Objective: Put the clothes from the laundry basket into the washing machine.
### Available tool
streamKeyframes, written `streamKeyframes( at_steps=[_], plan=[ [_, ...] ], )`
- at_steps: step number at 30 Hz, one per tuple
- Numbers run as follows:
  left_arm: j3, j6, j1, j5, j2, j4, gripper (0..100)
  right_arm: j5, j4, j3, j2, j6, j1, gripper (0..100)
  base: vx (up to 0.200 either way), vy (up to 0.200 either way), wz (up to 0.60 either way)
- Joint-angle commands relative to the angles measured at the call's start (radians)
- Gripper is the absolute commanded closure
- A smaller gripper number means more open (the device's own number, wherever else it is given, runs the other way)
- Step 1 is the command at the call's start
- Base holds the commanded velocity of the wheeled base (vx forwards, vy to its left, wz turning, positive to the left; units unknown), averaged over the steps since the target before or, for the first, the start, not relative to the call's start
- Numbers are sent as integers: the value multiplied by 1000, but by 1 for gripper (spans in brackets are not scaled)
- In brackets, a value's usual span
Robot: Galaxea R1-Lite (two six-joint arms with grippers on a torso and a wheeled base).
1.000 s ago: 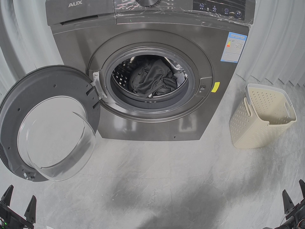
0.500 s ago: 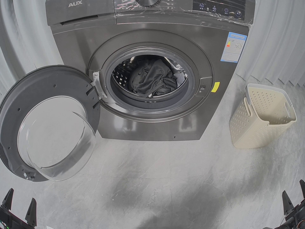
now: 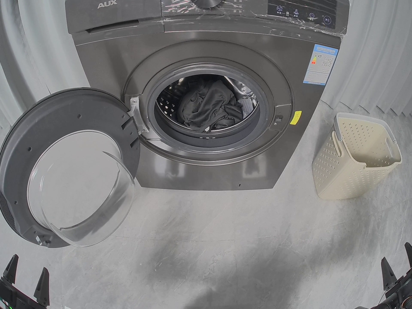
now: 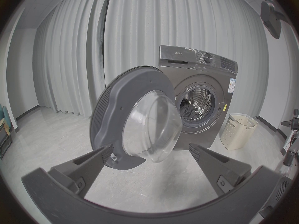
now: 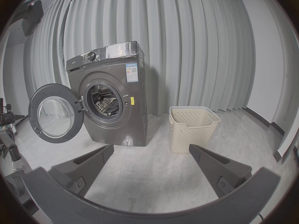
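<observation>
Head view: dark clothes [image 3: 209, 108] in the washing machine [image 3: 201, 43], far ahead of the wide, empty left end effector [image 3: 28, 265] and right end effector [image 3: 395, 254], look soft and light; pinch a fold.

In the head view the top edge cuts off the washing machine [image 3: 206, 35] just above its dial. The dark clothes [image 3: 208, 106] in the drum sit partly hidden behind the opening's rim, and the number of pieces cannot be told. The left pincer [image 3: 25, 275] and the right pincer [image 3: 397, 262] are cut off at the bottom edge. In the right wrist view the laundry basket [image 5: 191, 131] hides its bottom behind its near wall.
</observation>
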State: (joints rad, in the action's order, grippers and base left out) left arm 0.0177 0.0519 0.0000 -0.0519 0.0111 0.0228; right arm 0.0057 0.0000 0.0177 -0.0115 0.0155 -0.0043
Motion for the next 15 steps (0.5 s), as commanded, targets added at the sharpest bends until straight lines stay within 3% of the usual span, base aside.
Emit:
streamKeyframes(
  at_steps=[1,10,15],
  plan=[
    [-18,0,0,0,-6,0,0,0,0,-18,8,0,0,0,0,200,0],
    [-18,2,0,1,-5,2,0,0,0,-18,8,0,0,0,0,0,0],
    [-18,5,0,3,-5,0,0,0,0,-18,8,0,0,0,-200,0,0]
  ],
)
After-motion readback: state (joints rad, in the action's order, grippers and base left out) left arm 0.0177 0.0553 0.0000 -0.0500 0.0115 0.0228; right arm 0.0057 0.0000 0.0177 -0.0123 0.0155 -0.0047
